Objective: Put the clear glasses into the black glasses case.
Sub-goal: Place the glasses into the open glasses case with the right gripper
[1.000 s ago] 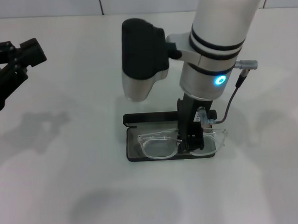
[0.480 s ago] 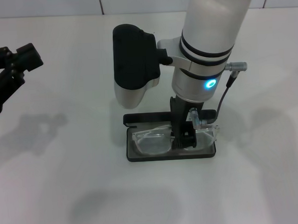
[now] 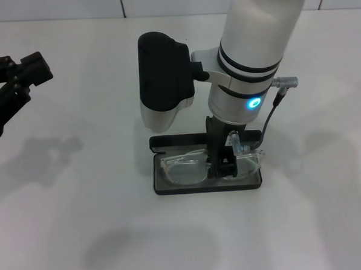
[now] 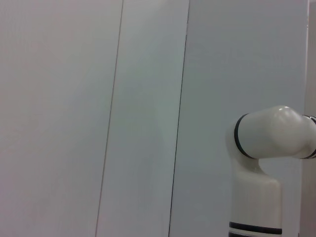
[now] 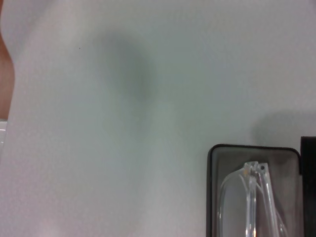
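While the right pincer stays low over the open black glasses case, it appears clenched on the bridge of the clear glasses, which lie inside the tray on the white worktop. Risk: the glasses seem about as long as the case, so the end near the cable may ride on the rim; letting go then could leave them tilted, or blocking the lid. A lift without a full release could drag the case along. Left pincer idle well to the side, fingers nearly shut, empty.
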`<state>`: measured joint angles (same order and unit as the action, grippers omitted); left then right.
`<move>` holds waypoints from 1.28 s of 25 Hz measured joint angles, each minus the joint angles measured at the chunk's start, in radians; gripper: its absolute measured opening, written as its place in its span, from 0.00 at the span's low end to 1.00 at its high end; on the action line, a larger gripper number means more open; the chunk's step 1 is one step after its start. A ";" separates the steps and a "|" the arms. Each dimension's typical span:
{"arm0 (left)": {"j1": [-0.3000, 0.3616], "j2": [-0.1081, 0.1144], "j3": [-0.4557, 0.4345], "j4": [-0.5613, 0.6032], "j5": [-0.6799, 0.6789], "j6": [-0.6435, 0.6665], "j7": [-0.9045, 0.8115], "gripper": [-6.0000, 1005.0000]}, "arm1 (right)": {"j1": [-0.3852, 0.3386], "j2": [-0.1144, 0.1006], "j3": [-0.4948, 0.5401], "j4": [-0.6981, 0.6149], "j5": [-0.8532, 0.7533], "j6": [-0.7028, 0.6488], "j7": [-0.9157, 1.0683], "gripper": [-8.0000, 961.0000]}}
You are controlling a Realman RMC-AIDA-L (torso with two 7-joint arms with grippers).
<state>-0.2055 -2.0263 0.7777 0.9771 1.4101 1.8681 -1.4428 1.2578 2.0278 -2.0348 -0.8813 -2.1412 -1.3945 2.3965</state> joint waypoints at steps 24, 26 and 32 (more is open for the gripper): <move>0.009 -0.006 0.000 0.000 0.009 0.004 0.001 0.08 | -0.010 0.000 -0.016 -0.008 -0.005 -0.025 0.002 0.14; 0.009 -0.006 0.000 0.000 0.009 0.005 0.001 0.08 | -0.004 0.000 -0.017 -0.010 -0.008 -0.032 0.002 0.14; 0.009 -0.006 0.000 -0.003 0.009 0.005 0.001 0.08 | 0.020 0.000 -0.055 -0.011 -0.016 -0.036 0.002 0.14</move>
<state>-0.1964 -2.0325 0.7777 0.9743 1.4190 1.8730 -1.4416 1.2778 2.0278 -2.0894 -0.8928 -2.1568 -1.4310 2.3989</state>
